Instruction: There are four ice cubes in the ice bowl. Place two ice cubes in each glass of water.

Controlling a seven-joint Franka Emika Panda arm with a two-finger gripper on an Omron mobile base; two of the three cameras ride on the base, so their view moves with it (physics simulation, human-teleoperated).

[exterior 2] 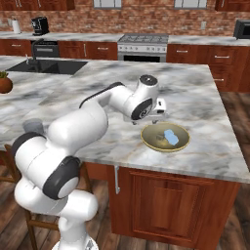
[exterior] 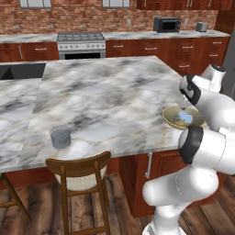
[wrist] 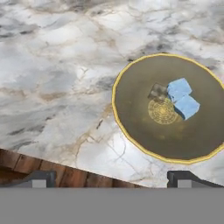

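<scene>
So the wide shallow yellowish-tan round ice bowl point(wrist: 131, 127) is sitting pretty close to the near edge of the grey-veined marble island counter point(exterior: 105, 96), with wood floor showing just past that edge in the hand view. Two small pale-blue translucent ice cubes point(wrist: 183, 98) are lying in it, touching each other, right of the bowl's middle. The gripper point(wrist: 112, 177) is hovering above the counter edge beside the bowl, fingers spread wide, holding nothing. One short grey-blue translucent glass of water point(exterior: 60, 137) is standing well apart, near the front edge on the far left, just above a wooden chair point(exterior: 80, 176). Loads of open marble between glass and bowl. No readable writing anywhere.
</scene>
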